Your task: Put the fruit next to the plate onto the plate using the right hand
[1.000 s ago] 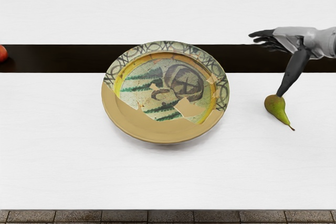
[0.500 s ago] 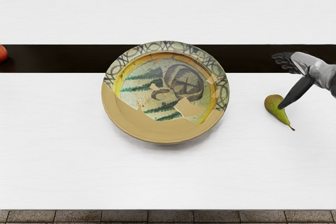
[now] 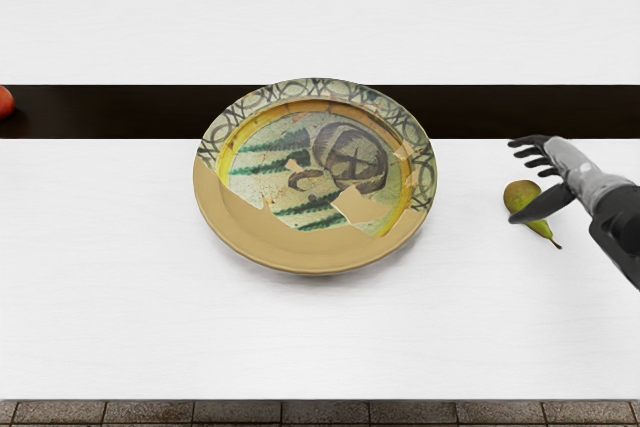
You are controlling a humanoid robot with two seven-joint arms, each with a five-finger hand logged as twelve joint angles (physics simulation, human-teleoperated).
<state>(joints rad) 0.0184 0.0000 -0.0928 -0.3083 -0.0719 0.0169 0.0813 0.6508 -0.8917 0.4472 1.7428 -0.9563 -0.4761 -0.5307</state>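
Head view is showing the right hand (image 3: 560,169) coming down and closing in on the pear (image 3: 519,193); 1 second ago it was hovering higher, over the dark gap behind the desk (image 3: 150,297). Its fingers are spreading apart and holding nothing, with the thumb crossing in front of the pear. The pear is lying on its side, unmoved, on the desk to the right of the plate (image 3: 300,255) and not touching it. The reach seems to be ending, with the grasp not yet made.
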